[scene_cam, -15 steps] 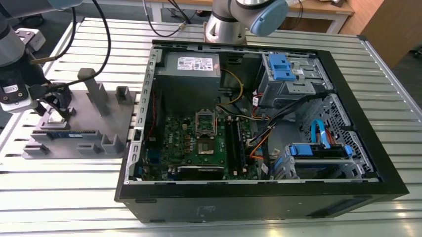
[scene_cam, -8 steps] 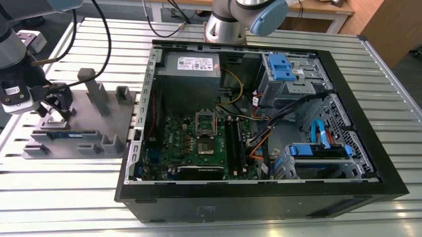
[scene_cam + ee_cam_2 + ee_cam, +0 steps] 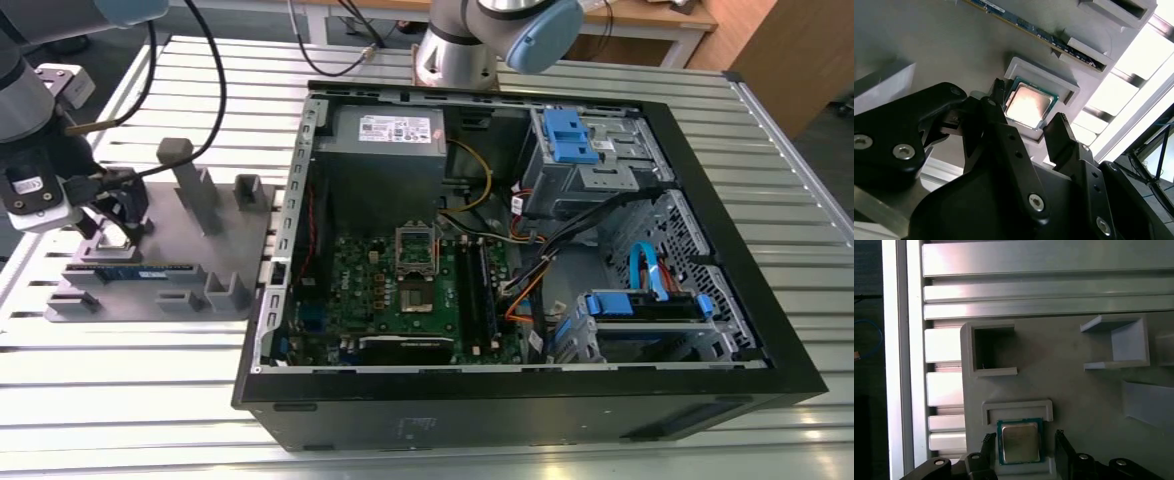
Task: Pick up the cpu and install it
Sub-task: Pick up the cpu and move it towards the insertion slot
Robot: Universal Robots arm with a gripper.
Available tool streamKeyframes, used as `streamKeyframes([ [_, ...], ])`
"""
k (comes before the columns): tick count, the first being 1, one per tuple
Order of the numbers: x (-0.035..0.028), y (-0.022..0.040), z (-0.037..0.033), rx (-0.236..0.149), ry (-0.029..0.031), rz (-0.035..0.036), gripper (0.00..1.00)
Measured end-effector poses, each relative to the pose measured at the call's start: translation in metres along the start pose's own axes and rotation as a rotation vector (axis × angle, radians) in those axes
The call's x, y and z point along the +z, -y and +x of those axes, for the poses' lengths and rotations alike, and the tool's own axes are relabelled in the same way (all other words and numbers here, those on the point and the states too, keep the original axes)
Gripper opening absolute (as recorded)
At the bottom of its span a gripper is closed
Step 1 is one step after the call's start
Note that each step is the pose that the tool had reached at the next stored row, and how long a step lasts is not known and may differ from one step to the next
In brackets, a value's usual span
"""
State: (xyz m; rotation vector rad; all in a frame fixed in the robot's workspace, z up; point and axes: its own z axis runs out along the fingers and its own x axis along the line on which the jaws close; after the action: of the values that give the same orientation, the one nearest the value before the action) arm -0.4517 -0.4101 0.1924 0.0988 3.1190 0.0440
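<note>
Black finger links sit closest in the second wrist view: my end effector (image 3: 1026, 112) is spread, one finger (image 3: 996, 97) either side of the cpu (image 3: 1029, 104). The cpu lies flat in a pocket of the grey fixture plate (image 3: 929, 45), with a memory stick (image 3: 1024, 24) beyond. In the first wrist view, small gaps separate both fingers from the cpu (image 3: 1020, 442). In the exterior view, I point down over the plate at that view's left, with the open computer case (image 3: 534, 405) beside it on the slatted surface (image 3: 134, 400).

Looks like a robotics lab or test workshop to me. There's a slatted aluminium bench (image 3: 120, 400) with an opened-up PC tower (image 3: 400, 420) lying on it. A grey parts fixture (image 3: 174, 240) sits just beside the tower, and a robot arm's base (image 3: 461, 55) stands at the back.
</note>
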Motion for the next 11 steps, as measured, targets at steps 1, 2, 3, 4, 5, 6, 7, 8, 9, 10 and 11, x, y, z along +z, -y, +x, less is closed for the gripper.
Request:
streamKeyframes([
  [1,0.0005,0.0000,0.0000,0.000,0.0001,-0.0001,0.59],
  [2,0.0011,0.0000,0.0000,-0.001,0.0000,0.0000,0.59],
  [3,0.0016,0.0000,0.0000,-0.001,0.0000,0.0000,0.59],
  [4,0.0022,0.0000,0.0000,-0.003,0.0000,-0.0001,0.59],
  [5,0.0027,0.0001,0.0001,-0.004,-0.0001,-0.0001,0.59],
  [6,0.0030,0.0001,0.0001,-0.005,-0.0002,-0.0001,0.59],
  [7,0.0034,0.0001,0.0001,-0.007,-0.0002,-0.0001,0.59],
  [8,0.0038,0.0001,0.0001,-0.007,-0.0002,-0.0002,0.59],
  [9,0.0041,0.0001,0.0001,-0.008,-0.0003,-0.0001,0.59],
  [10,0.0043,0.0001,0.0001,-0.010,-0.0005,-0.0001,0.59],
  [11,0.0045,0.0001,0.0001,-0.013,-0.0005,-0.0002,0.59],
])
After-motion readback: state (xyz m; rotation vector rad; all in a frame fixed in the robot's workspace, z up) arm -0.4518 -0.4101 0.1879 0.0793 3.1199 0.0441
